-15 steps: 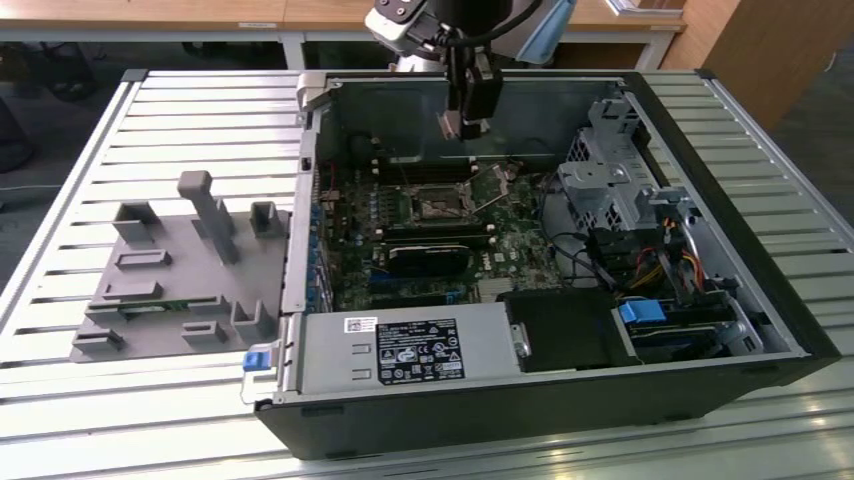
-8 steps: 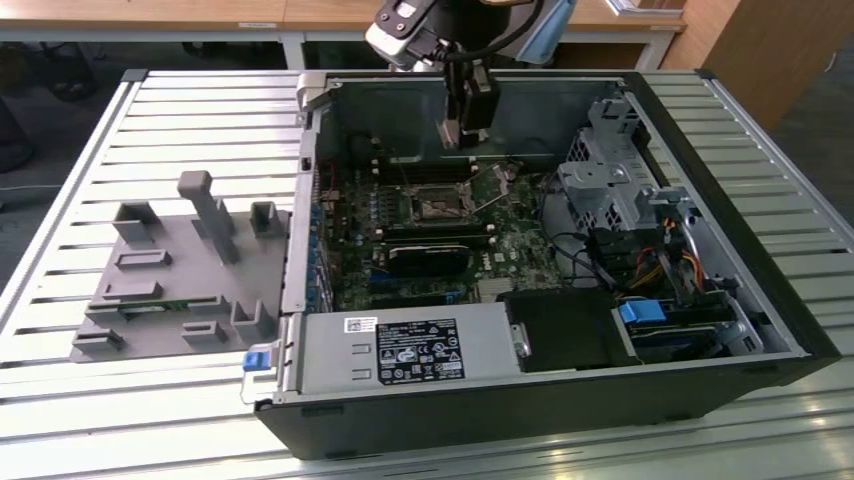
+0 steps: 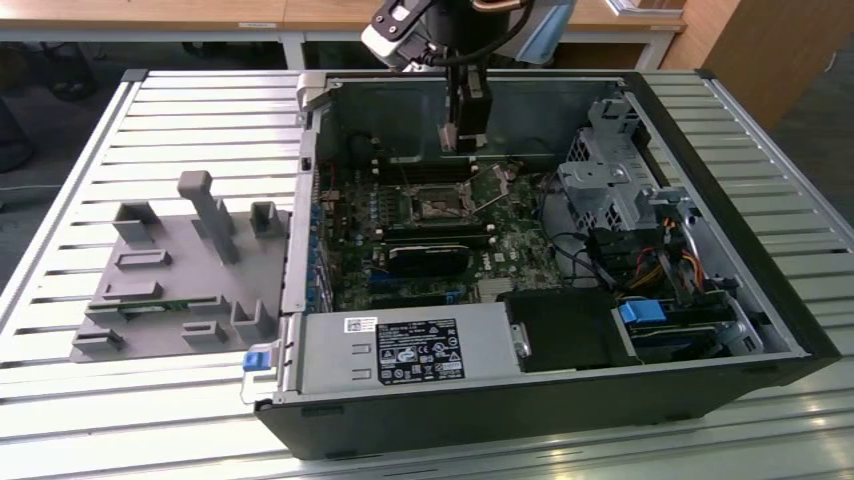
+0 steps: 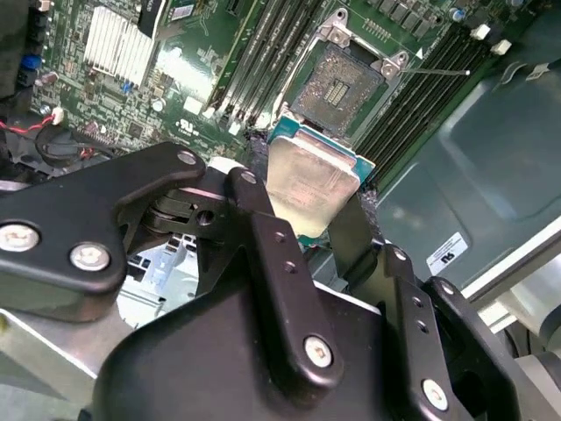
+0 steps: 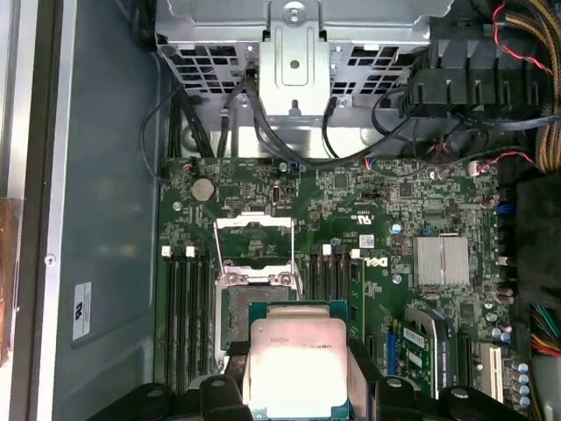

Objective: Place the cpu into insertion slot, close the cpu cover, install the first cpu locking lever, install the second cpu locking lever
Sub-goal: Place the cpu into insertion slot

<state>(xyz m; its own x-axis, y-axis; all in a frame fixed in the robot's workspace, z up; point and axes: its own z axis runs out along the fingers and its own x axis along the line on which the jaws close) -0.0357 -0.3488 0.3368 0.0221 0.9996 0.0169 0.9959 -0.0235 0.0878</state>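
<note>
While the small square silver-topped cpu is held clamped in the black tool, above and apart from the silver-rimmed square insertion slot, placing is judged the step in hand; square alignment over it is called for. Print on the white case sticker cannot be read.

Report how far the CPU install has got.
Done: the cpu is picked up and gripped by the end effector. In hand: it hangs close to the insertion slot, whose dark centre is bare, so it is not yet seated. Left: seating it, closing the cpu cover, which stands open, and both locking steps.
</note>
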